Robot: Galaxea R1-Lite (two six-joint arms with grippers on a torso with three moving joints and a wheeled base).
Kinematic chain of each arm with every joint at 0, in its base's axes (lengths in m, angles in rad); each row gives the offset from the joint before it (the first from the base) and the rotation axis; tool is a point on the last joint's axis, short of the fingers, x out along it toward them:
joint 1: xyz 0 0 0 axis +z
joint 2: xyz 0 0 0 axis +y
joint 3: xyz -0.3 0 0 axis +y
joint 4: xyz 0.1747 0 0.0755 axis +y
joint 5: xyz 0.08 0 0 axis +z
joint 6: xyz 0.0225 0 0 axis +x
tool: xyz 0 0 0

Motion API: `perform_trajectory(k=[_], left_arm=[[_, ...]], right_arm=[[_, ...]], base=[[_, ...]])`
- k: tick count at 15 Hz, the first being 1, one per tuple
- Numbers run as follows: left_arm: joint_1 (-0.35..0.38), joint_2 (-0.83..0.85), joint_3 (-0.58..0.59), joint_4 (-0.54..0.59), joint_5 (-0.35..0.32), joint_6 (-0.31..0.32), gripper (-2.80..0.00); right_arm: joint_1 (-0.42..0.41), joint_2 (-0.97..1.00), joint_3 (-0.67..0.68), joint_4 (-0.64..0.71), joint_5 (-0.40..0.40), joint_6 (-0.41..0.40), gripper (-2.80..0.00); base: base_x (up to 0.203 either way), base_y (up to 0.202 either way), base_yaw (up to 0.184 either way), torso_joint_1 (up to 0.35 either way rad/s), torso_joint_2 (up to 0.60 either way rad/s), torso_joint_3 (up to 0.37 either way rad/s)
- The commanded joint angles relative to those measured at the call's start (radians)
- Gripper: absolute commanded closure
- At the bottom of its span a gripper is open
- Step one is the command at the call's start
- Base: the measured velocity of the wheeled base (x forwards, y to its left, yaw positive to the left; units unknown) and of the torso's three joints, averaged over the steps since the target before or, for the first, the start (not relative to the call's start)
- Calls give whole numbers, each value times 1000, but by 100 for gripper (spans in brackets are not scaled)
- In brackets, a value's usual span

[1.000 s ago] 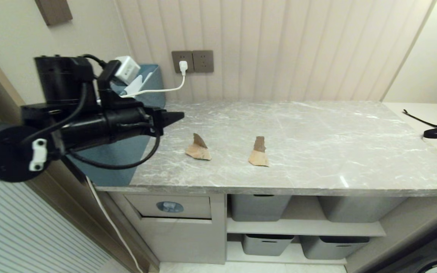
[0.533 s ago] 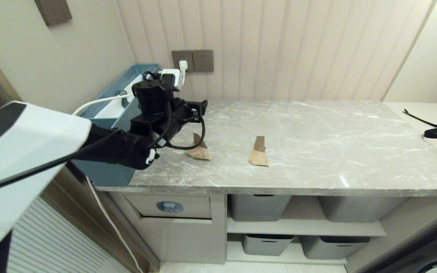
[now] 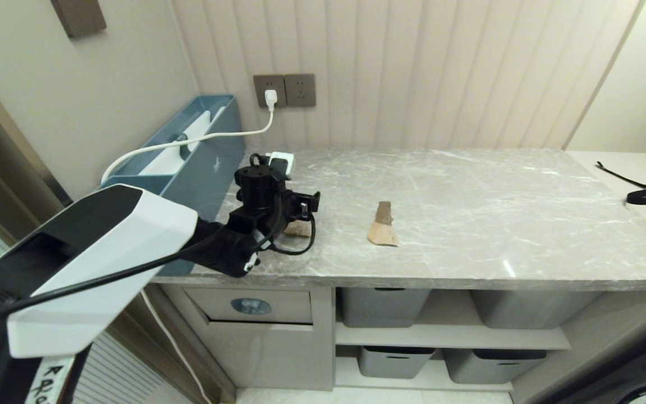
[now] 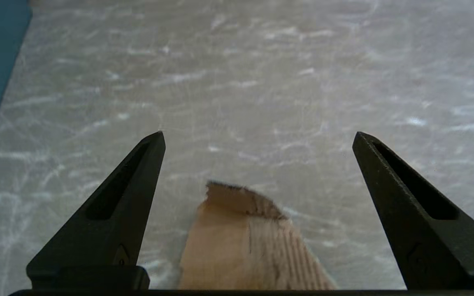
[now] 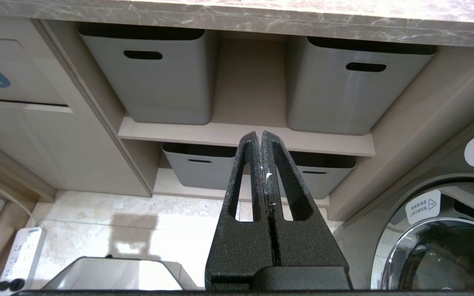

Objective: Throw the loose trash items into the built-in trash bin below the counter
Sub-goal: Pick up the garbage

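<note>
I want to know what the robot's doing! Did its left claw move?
Yes. The left gripper swung from beside the blue box down over the counter, open above the nearer cardboard scrap.

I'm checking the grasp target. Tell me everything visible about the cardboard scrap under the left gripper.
The scrap is a tan-brown piece of corrugated cardboard with fine ribbing and a ragged, darker torn edge. It lies on the grey marble counter near its left end, beside the blue box. The left gripper hangs over it with jaws wide open on either side, not touching it. In the head view the gripper hides most of it.
</note>
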Motion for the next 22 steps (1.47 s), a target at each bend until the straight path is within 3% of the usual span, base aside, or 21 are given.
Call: perform_trajectory(k=[1,9,15,16,19,22], left_arm=[[10,20,-3,1,2,3,-280],[46,39,-11,48,-3,-4,-280],[47,109,-139,50,-11,-33,-280],[47,120,-153,51,-13,-34,0],[47,128,-149,53,-16,-43,0],[52,134,-144,56,-69,-42,0]], right_arm=[[0,1,0,1,0,-1,0],[0,1,0,1,0,-1,0],[0,1,0,1,0,-1,0],[0,1,0,1,0,-1,0],[0,1,0,1,0,-1,0],[0,1,0,1,0,-1,0]], base=[[0,0,0,0,0,0],[0,0,0,0,0,0],[0,0,0,0,0,0],[0,0,0,0,0,0],[0,0,0,0,0,0],[0,0,0,0,0,0]])
